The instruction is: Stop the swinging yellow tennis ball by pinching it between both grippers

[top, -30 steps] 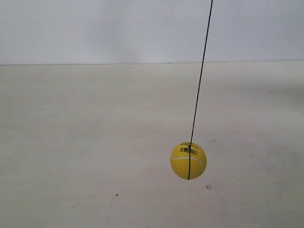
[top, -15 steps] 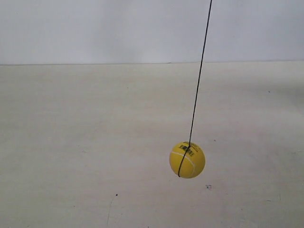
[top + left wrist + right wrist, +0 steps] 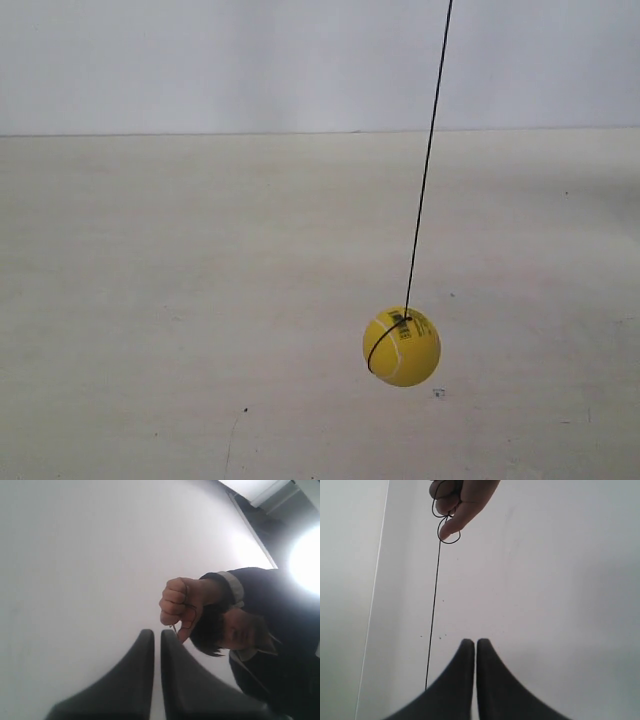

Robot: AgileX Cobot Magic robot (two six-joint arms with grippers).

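Observation:
The yellow tennis ball point(image 3: 401, 346) hangs on a thin black string point(image 3: 426, 160) above the pale tabletop, right of the middle of the exterior view. No arm shows in that view. My left gripper point(image 3: 157, 632) is shut with nothing between its black jaws; beyond it a person's hand point(image 3: 179, 605) pinches the string's end. My right gripper point(image 3: 472, 642) is shut too and holds nothing. The string point(image 3: 433, 620) runs down beside it from the same hand point(image 3: 457, 502). The ball is out of both wrist views.
A pale tabletop point(image 3: 200, 300) fills the exterior view, with a white wall point(image 3: 200, 60) behind it. A person in dark clothes point(image 3: 270, 650) leans over the scene in the left wrist view.
The ball swung slightly left and then back to the right and a little lower, turning on its string. No arm has come into the exterior view.

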